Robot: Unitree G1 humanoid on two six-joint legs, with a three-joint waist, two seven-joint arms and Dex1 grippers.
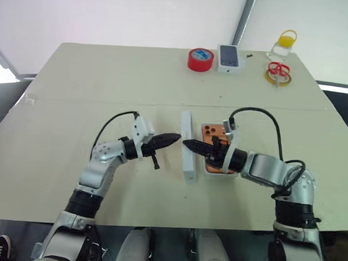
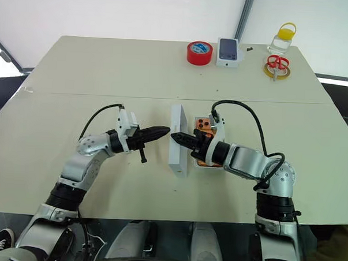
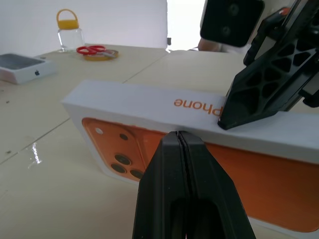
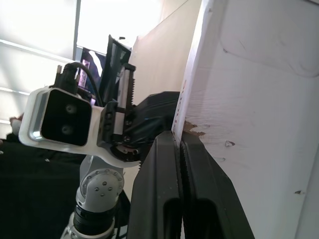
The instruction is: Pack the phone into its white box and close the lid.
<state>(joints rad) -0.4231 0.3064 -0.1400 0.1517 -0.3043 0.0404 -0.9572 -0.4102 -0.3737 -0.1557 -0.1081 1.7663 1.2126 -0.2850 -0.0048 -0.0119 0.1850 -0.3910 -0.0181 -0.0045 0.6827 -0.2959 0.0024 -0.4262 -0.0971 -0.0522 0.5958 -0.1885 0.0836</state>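
the right gripper [image 1: 188, 145] and its arm cover most of the phone [image 1: 209, 132], leaving just its far orange end visible.

left gripper [image 1: 172, 137]: jaws closed, pointing inward | right gripper [image 1: 188, 145]: jaws closed, tip facing left's

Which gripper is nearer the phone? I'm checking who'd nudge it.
Right. The right gripper reaches across above the phone; the left gripper is beyond the upright lid.

- The lid [image 1: 188, 147] stands on edge on the desk [image 1: 77, 91] between two closed end effectors, left [image 1: 172, 138] and right [image 1: 189, 145].
- The phone [image 1: 211, 138] lies just beside it.
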